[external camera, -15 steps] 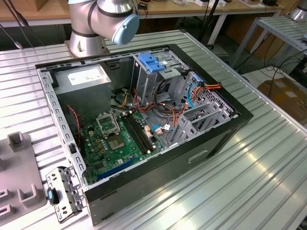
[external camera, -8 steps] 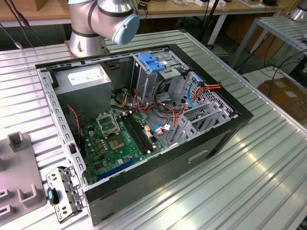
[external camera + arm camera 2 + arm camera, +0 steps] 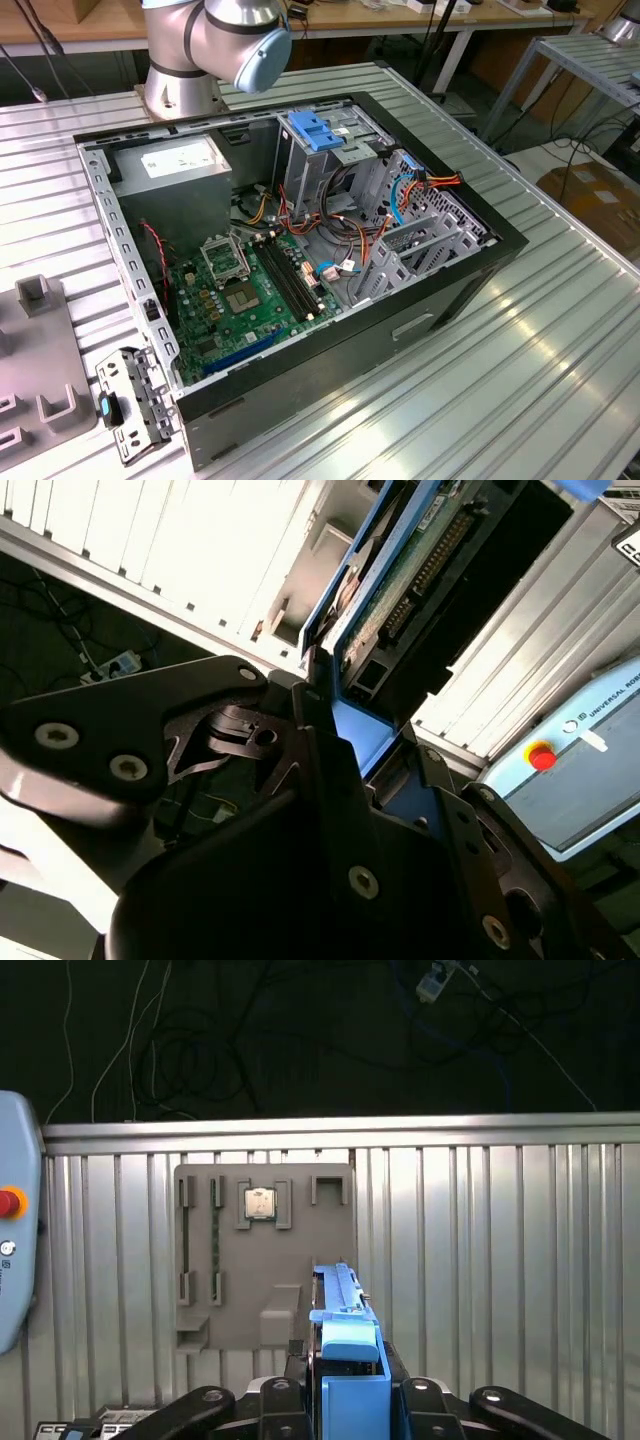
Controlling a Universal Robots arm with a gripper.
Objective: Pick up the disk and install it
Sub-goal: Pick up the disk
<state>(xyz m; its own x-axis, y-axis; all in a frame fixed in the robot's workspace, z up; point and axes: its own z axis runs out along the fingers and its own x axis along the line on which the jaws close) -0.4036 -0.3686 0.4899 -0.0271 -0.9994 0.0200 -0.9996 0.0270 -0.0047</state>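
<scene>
Your gripper [image 3: 346, 1385] is holding the disk [image 3: 345, 1325], closed tight on its blue rails, above the ribbed table [image 3: 500, 1260] near the grey holder plate [image 3: 230, 1260].

Disk [image 3: 345, 1340] blue rails, green board; table [image 3: 500, 1260] ribbed silver; tray [image 3: 200, 1260] grey; motherboard [image 3: 230, 290] green

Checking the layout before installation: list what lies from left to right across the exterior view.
Grey fixture plate → loose metal bracket → processor socket → memory slots → drive cage.
</scene>
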